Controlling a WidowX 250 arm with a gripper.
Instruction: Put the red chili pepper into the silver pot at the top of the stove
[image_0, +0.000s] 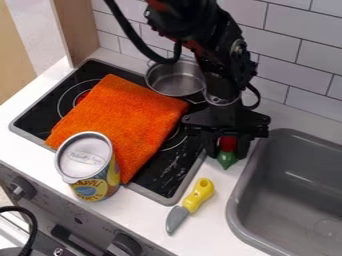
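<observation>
The gripper (228, 145) hangs over the counter strip between the stove and the sink, with its fingers closed on the red chili pepper (228, 143). Below the fingertips the pepper's green end (227, 159) points down toward the counter; whether it touches the surface I cannot tell. The silver pot (175, 80) stands at the back of the stove, up and left of the gripper, its inside partly in view and its right edge close to the arm.
An orange cloth (123, 120) covers much of the black stove (43, 110). A closed can (87, 165) stands at the stove's front edge. A yellow-handled toy knife (198, 196) lies on the counter. The grey sink (294, 195) is at right, a tiled wall (294, 55) behind.
</observation>
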